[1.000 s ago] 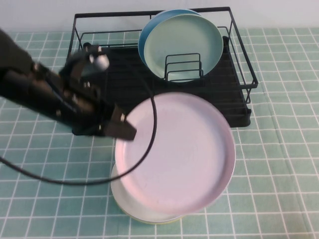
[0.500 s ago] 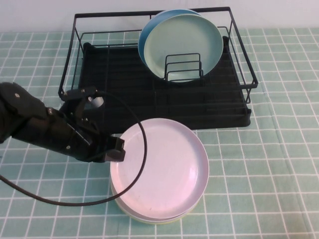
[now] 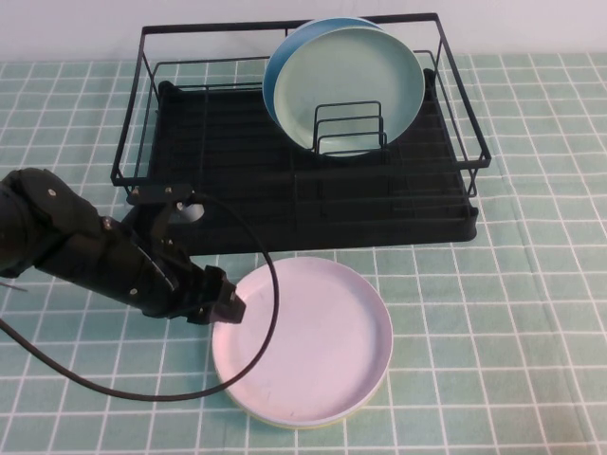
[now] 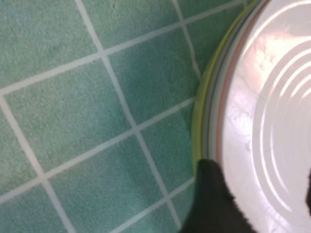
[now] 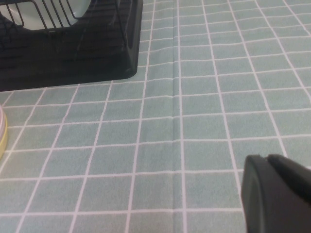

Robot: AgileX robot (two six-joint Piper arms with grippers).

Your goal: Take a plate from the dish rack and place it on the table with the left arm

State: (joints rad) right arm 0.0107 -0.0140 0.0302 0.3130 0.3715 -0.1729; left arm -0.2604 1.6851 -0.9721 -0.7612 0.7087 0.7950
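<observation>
at far left of table [image 3: 531, 313], left arm [image 3: 66, 242] reaches low toward centre – left gripper [image 3: 226, 305] opening, letting go of far-left rim of pink plate [image 3: 308, 336], plate flat on another plate. behind – dish rack [image 3: 455, 204], mint-green plate [image 3: 351, 81] upright inside. right gripper [image 5: 274, 194] over bare cloth, fingers together, holding nothing.
</observation>
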